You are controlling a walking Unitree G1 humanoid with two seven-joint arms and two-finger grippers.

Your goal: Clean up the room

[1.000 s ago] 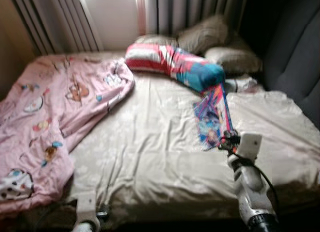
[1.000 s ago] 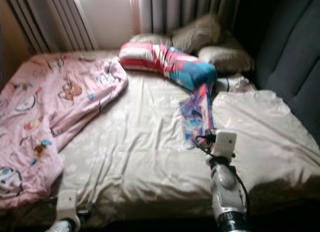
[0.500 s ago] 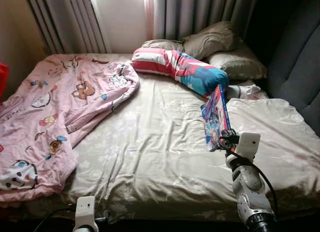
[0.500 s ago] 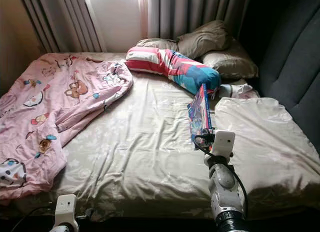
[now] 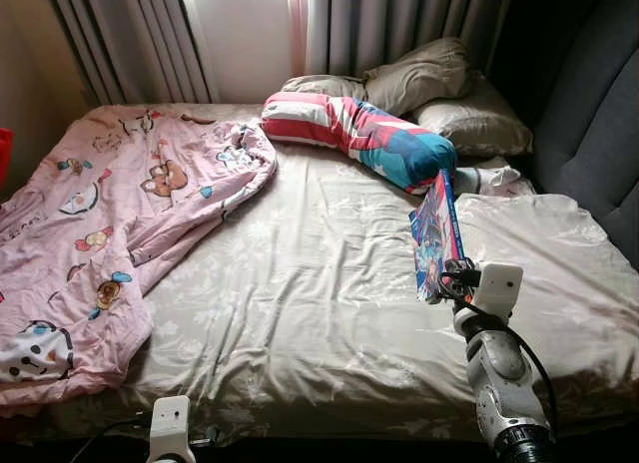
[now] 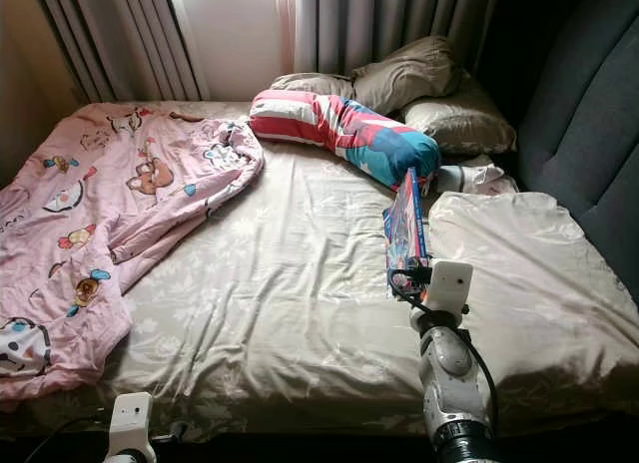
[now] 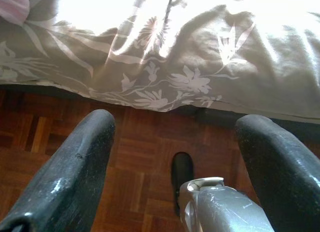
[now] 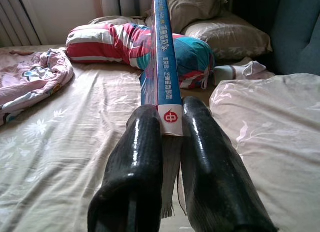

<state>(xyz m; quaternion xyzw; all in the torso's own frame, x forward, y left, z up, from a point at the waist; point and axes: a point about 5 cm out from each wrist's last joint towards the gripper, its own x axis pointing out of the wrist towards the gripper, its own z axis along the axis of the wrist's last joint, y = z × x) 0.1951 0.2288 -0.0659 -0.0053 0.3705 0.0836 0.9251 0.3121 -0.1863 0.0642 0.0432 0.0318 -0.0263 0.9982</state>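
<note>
At the foot of the bed, the left gripper is held idle above the parquet floor, its fingers spread apart. Further up on the right, the right gripper is clamped on the spine of a colourful book, which is held on edge above the floral sheet. Beyond lie a pink blanket, a striped bolster and pillows. The pick-up step is judged complete; carrying the book off the bed to a proper storage place is called for next

bed, grey curtains, parquet floor
</note>
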